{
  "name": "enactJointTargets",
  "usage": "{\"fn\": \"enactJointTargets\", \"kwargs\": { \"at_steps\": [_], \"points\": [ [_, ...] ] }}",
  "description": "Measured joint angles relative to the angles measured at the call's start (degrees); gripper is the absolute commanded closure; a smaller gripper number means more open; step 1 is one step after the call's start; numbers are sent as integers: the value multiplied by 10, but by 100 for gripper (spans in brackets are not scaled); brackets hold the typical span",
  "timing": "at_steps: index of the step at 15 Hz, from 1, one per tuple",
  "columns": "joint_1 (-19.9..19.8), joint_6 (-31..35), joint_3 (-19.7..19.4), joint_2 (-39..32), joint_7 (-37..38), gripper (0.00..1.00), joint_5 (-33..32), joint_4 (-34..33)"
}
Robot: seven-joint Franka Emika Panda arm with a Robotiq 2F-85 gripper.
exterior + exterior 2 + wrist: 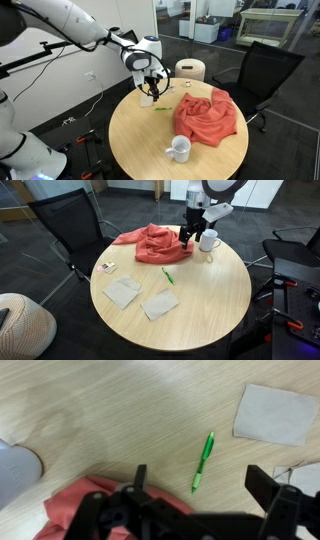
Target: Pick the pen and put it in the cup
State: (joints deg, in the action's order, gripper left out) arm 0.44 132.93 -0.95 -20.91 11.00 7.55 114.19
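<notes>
Lining up over the pen [204, 460] is the step in hand. It lies flat on the bare table [120, 410], between the red cloth [85, 510] and a sheet of paper [275, 415], touching neither. Your gripper [194, 476] is spread wide and holds nothing. In the wrist view the pen runs roughly top to bottom between the two fingers, so closing should pinch it across its thin width.

Shift a little so the middle of the pen, not its lower tip, sits between the fingers. Then come straight down and stop just short of the wood. Keep clear of the cloth's edge, which could snag a finger.

The wrist view shows the pen's direction and the open jaws. In the exterior views the gripper [150, 88] hovers above the table. The cup [180, 149] stands upright near the rim, well apart from the pen, which looks small there. From the opposite side, the cup [209, 241] sits just beside the cloth [150, 242].
</notes>
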Motion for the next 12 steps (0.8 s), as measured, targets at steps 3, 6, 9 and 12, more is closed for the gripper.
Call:
{"fn": "enactJointTargets", "kwargs": {
  "at_steps": [3, 6, 9, 12],
  "points": [
    [8, 4, 0, -44, 24, 0, 0, -33],
    [19, 9, 0, -82, 51, 0, -1, -60],
    [30, 10, -2, -115, 76, 0, -1, -85],
    [36, 10, -6, -148, 105, 0, -1, -114]
  ]
}}
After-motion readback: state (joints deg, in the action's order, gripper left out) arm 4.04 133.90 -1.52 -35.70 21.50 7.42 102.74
